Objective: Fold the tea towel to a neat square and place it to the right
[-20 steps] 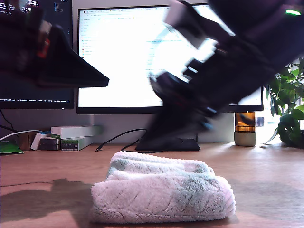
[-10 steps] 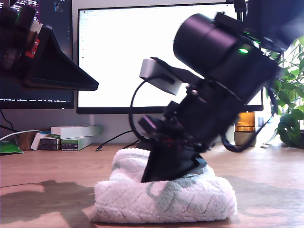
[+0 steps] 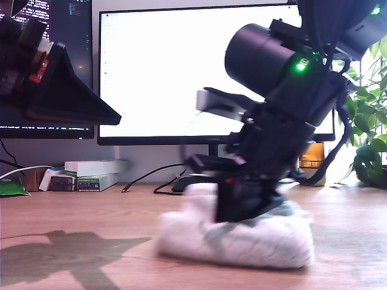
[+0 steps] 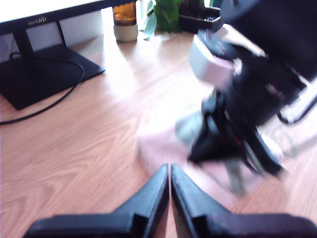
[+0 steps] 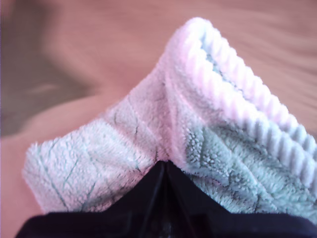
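The tea towel [image 3: 266, 241], folded into a thick fluffy off-white bundle, lies on the wooden desk in the middle of the exterior view and is blurred by motion. My second gripper [image 3: 245, 212] presses down into its top. In the second wrist view the fingertips of my second gripper [image 5: 165, 166] meet, pinching a fold of the tea towel [image 5: 143, 119] beside its ribbed hem [image 5: 237, 94]. My first gripper [image 3: 112, 118] hangs high at the exterior view's left, away from the cloth. In its own wrist view my first gripper [image 4: 170, 171] is shut on nothing, above the blurred tea towel [image 4: 158, 144].
A large lit monitor [image 3: 157, 72] on a black stand [image 4: 39, 74] fills the back, with a dark screen [image 3: 72, 130] beside it. Small boxes [image 3: 91, 174] and a cable [image 3: 151, 175] lie at the exterior view's back left. An amber jar [image 3: 312, 160] and a plant [image 3: 369, 145] stand at its right.
My second gripper came down onto the towel, closed on its top, and has dragged the bundle toward the exterior view's right. My first gripper has barely shifted.
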{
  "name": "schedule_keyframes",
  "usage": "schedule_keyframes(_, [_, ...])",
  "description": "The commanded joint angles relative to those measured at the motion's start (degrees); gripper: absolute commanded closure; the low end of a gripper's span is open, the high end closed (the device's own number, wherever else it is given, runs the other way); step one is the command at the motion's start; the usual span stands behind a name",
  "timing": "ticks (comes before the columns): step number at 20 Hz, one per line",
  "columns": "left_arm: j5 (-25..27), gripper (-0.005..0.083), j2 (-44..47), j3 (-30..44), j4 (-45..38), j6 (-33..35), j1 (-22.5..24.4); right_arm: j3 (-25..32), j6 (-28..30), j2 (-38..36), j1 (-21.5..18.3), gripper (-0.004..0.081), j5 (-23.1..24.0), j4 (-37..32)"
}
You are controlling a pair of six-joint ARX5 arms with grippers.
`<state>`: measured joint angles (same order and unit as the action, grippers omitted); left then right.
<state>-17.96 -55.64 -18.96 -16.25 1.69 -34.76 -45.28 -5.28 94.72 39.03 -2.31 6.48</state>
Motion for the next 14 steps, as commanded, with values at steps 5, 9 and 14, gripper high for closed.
schedule_keyframes(5, [0.5, 0.0795, 0.2, 0.9, 1.5, 1.8, 1.6, 2.8, -13.1, 3.0, -5.9, 0.0772, 10.7, 5.3])
schedule_keyframes(9, [0.5, 0.0795, 0.2, 0.9, 2.3, 2.0, 4.0, 2.8, -20.4, 2.9, -7.3, 0.0772, 19.1, 11.4])
schedule_keyframes(14, [0.4, 0.0795, 0.2, 0.9, 3.0, 3.1, 6.2, 2.8, -26.5, 2.8, -8.6, 0.0772, 27.5, 19.7])
